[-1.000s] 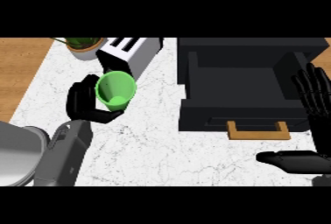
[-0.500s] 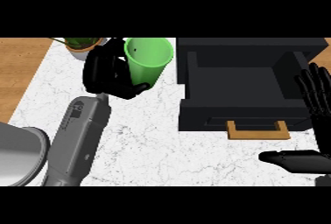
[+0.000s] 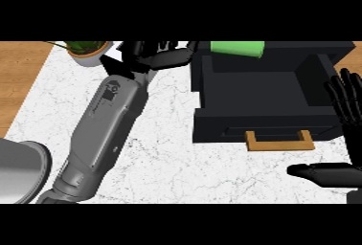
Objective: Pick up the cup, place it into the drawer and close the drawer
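Risk: bright green plastic cup [image 3: 237,48] sits at the far rim of the open black drawer [image 3: 263,103], just right of the left hand [image 3: 157,56], whose grip state is unclear; it could topple outside. Right hand [image 3: 344,139] rests, fingers straight.

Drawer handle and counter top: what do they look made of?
The drawer handle looks like wood, with a matte tan-orange face against the black drawer. The counter top looks like polished marble or a lookalike: white with thin grey veins.

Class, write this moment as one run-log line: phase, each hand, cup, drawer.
phase: carrying cup to drawer | left hand: beside green cup | cup: over drawer's far edge | drawer: open | right hand: open, resting at right edge
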Motion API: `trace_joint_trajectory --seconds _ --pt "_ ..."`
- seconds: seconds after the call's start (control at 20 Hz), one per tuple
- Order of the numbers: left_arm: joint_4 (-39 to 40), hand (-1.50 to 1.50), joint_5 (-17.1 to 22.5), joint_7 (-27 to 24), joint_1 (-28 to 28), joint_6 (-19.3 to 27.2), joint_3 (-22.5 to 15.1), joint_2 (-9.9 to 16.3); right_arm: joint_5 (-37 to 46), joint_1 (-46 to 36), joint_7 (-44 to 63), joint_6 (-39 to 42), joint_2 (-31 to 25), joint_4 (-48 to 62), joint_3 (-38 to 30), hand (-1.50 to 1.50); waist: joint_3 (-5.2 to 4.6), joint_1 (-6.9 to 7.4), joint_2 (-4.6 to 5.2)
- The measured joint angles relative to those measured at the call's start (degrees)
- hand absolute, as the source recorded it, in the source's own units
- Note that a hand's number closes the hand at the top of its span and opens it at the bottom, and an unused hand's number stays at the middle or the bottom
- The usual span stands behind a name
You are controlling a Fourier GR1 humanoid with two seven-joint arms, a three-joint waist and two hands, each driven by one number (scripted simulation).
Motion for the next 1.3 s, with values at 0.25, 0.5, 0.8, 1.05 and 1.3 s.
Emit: trace_joint_trajectory --seconds 0.25,0.5,0.8,1.05,1.3 --pt "5.6 1.5 4.4 2.8 -6.4 5.3 -3.9 -0.1 -0.5 0.1 0.9 0.2 0.1 -1.1 0.1 -1.5 -0.01 -0.56 0.07" --pt "13.4 1.5 9.4 3.4 -12.6 9.3 -7.1 -0.1 -0.5 0.1 -0.9 1.2 -0.2 0.5 -0.3 -1.5 0.0 -1.15 0.24" --pt "20.5 1.5 14.4 1.4 -15.6 11.9 -12.6 -0.1 -0.8 -1.1 1.3 0.7 0.0 -0.7 0.1 -1.5 0.0 -1.7 0.36" --pt "25.4 1.5 18.5 -0.1 -17.2 13.1 -17.6 -0.1 -0.5 -1.7 0.1 1.1 -0.1 0.6 0.3 -1.5 0.03 -2.49 0.61" --pt "27.2 1.5 20.6 1.8 -17.4 16.1 -24.6 -0.1 -0.2 -3.1 0.5 0.9 -0.1 1.5 0.3 -1.5 0.04 -2.82 0.61"
